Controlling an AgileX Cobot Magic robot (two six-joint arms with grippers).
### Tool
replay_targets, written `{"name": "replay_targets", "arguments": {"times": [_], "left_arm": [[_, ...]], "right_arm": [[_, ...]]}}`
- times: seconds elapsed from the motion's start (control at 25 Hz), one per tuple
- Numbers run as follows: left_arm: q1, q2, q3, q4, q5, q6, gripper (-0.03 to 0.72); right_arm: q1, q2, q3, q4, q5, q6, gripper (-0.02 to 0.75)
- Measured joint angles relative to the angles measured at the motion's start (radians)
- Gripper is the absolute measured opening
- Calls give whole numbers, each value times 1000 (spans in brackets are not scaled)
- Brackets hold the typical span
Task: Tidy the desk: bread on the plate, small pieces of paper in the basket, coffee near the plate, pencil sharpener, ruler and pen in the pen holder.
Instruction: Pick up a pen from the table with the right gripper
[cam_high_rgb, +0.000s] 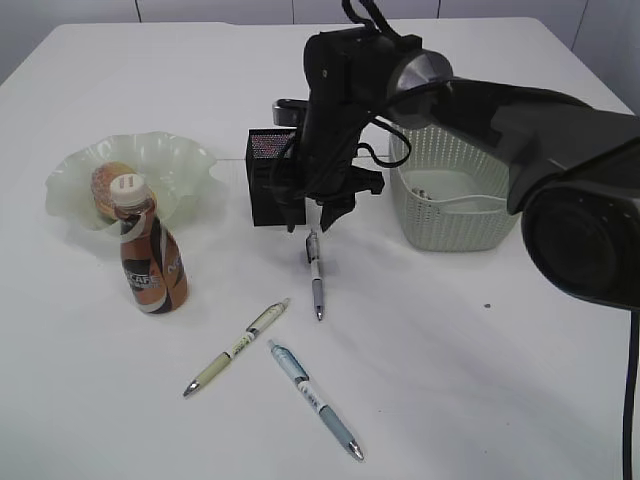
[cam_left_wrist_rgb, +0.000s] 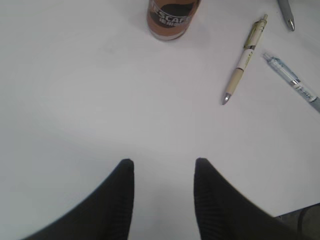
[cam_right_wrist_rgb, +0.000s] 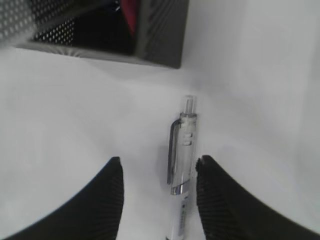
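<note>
White desk (cam_high_rgb: 480, 380), "NESCAFE"-labelled coffee bottle (cam_left_wrist_rgb: 172, 17) beside pens (cam_left_wrist_rgb: 245, 62).

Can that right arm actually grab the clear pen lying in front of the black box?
Probably yes: the right pincer is open right over the clear pen, which lies flat between its fingers, clear of the pen holder.

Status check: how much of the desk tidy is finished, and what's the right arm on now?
Partly done: bread on the plate, coffee bottle beside it, something already in the basket. In hand: the right gripper sits open around the clear pen, just in front of the pen holder. Left: that pen, plus the beige pen and blue pen on the table. The left gripper is open, idle.
</note>
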Motion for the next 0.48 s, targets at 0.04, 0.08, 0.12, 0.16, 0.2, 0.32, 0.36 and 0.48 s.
{"name": "replay_targets", "arguments": {"times": [0.04, 0.08, 0.12, 0.16, 0.2, 0.32, 0.36, 0.48], "left_arm": [[0, 0, 0, 0, 0, 0, 298], [0, 0, 0, 0, -1, 0, 298], [0, 0, 0, 0, -1, 0, 298], [0, 0, 0, 0, -1, 0, 298], [0, 0, 0, 0, -2, 0, 298], [0, 0, 0, 0, -8, 0, 298], [0, 0, 0, 0, -8, 0, 298], [0, 0, 0, 0, -8, 0, 298]], "right_arm": [[0, 2, 0, -9, -2, 0, 353], [0, 2, 0, -15, -4, 2, 353], [0, 2, 0, -20, -4, 2, 353], [0, 3, 0, -24, -6, 2, 352], [0, 4, -1, -24, -6, 2, 352], [0, 8, -4, -26, -8, 2, 352], [0, 11, -6, -24, -11, 2, 352], [0, 17, -10, -24, -17, 4, 352]]}}
